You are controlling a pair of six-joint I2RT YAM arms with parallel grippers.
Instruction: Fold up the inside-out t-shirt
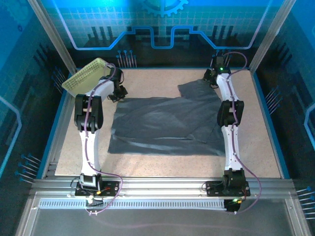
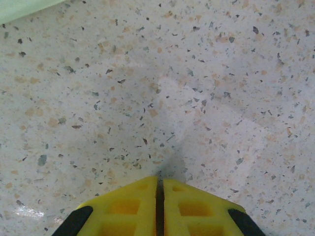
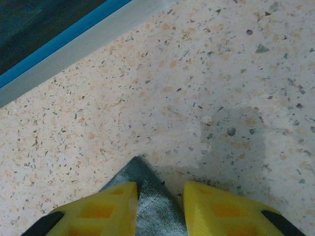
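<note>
Over the table [image 2: 147, 73] — left gripper [image 2: 160, 183] pressed together, right gripper [image 3: 160, 186] half-spread astride inside-out t-shirt [image 3: 155, 212].

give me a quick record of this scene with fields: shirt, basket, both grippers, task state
shirt: inside-out t-shirt, dark grey, spread mostly flat mid-table, one part reaching toward the far right corner
basket: pale yellow-green basket, at the far left corner
left gripper: fingers together above bare table, no fabric seen between them
right gripper: fingers apart, a corner of the shirt lying between them, grip unclear
task state: shirt looks unfolded
</note>
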